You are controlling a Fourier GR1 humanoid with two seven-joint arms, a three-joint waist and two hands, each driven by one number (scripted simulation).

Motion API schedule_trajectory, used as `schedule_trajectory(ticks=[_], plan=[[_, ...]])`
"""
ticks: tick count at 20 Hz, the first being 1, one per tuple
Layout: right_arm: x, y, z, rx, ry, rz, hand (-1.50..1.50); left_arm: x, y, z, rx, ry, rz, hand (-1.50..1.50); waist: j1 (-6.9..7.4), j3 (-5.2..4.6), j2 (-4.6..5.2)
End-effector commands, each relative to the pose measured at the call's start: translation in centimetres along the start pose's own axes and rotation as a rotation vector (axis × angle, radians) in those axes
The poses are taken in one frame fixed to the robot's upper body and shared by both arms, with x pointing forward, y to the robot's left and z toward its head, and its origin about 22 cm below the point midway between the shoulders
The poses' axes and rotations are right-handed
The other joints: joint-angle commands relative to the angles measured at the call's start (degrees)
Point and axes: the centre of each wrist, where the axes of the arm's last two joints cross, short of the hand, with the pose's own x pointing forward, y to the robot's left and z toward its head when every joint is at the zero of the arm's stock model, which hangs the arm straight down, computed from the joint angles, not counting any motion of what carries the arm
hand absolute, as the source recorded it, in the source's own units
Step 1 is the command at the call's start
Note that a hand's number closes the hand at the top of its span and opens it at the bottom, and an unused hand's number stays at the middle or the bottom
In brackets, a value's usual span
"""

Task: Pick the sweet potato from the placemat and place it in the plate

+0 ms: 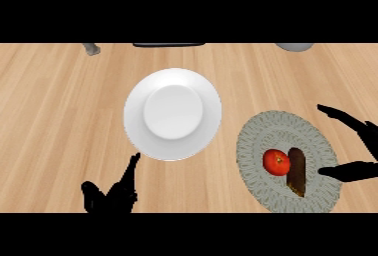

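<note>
A dark brown sweet potato (297, 171) lies lengthwise on the round grey woven placemat (288, 131) at the right, with a red tomato (277, 162) touching its left side. The white plate (173, 114) sits empty in the middle of the wooden counter. My right hand (356, 169) is open at the placemat's right edge, thumb pointing toward the sweet potato and fingers spread above it, apart from it. Low at the left, my left hand (112, 196) is open with fingers pointing up, just below the plate's lower rim.
Along the counter's far edge show a dark flat object (168, 45), a small grey item (91, 49) at the left and a grey rounded item (295, 46) at the right. Bare wood surrounds the plate.
</note>
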Motion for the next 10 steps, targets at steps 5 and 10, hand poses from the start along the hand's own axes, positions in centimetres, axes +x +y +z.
schedule_trajectory(ticks=[5, 10], plan=[[-0.2, -0.2, 1.8, 0.095, 0.052, 0.15, -1.5, 7.6, 6.7, -2.4, 0.2, -0.251, -0.284, 0.0, 1.23, 1.14, -0.55], [0.2, 0.1, 2.0, 0.202, 0.147, 0.219, -1.5, 8.5, 6.7, -2.7, 0.179, -0.239, -0.286, 0.0, 2.64, 1.03, -0.24]])
